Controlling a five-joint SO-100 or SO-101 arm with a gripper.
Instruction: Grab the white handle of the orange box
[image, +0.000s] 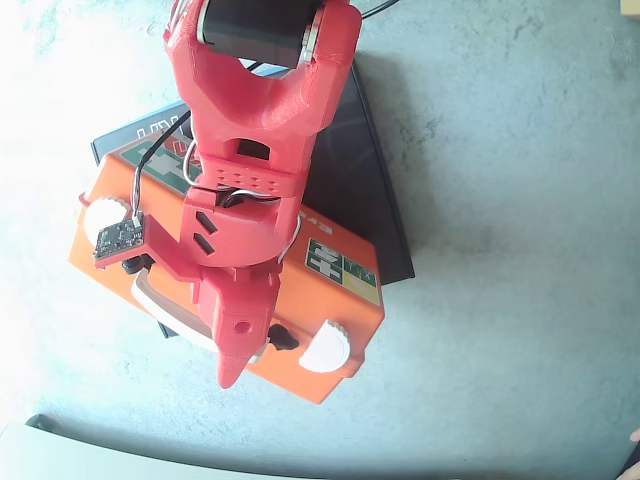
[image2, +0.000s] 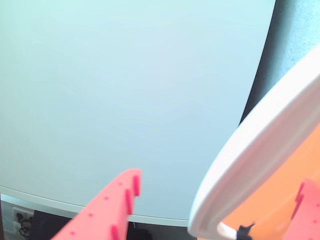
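- We see the handle (image2: 260, 150) in the wrist view as a wide white curved bar rising between the two red fingers (image2: 107, 210), nearer the right-hand one
- From overhead the handle (image: 165, 300) runs along the box's lower edge, and the gripper (image: 235, 350) covers its right-hand part
- The fingers stand apart on either side of the handle; in the wrist view a clear gap separates the left finger from the bar, so they are spread and not clamped on it
- Whether the right finger touches the bar, we cannot tell
- The box (image: 340, 300) lies under the gripper, orange, with a green-and-white sticker (image: 345, 270) beyond the fingers to the right in the overhead view
- Two round white latches (image: 325, 348) sit on the same edge as the handle, one either side of the fingers
- A small circuit board (image: 118, 240) hangs off the gripper's left side in the overhead view
- A flat black box (image: 370, 190) lies beneath the orange one, showing past its far edge
- Everything rests on a pale grey table (image: 520, 200)
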